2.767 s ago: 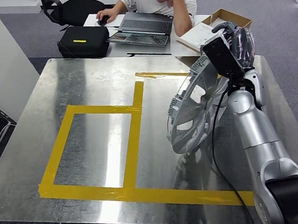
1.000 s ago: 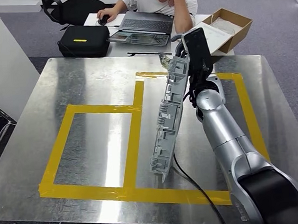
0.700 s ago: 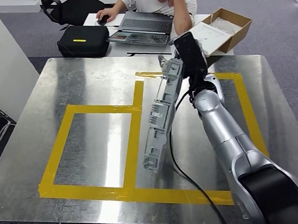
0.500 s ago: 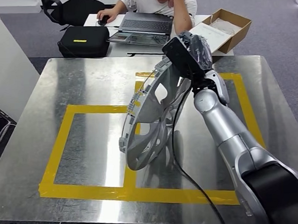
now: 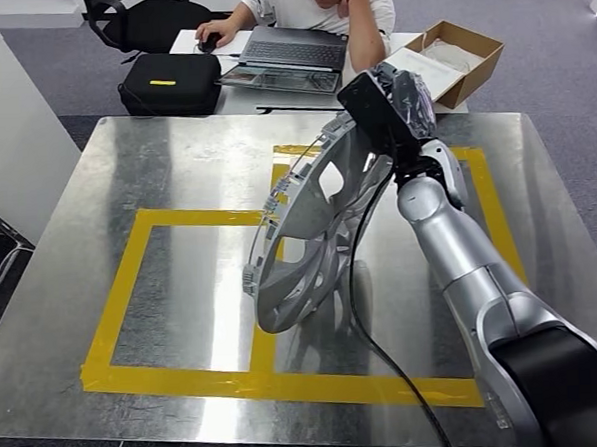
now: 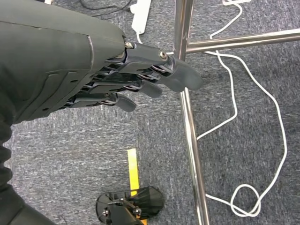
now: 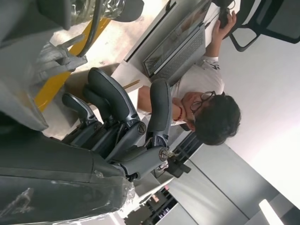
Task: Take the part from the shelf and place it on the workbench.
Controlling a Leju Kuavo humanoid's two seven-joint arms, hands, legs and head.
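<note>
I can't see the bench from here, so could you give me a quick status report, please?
Right hand grips wheel cover, tilted, low edge near workbench. Left hand hangs open, holding nothing. Nothing in the way.

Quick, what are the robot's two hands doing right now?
Left hand: open, holding nothing, hanging over the floor.
Right hand: holding the wheel cover over the workbench.

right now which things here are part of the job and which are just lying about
Part of the job:
- silver wheel cover, held by the right hand
- steel workbench with its yellow tape outline

Just lying about:
- black case
- laptop
- cardboard box
- person at the desk
</note>
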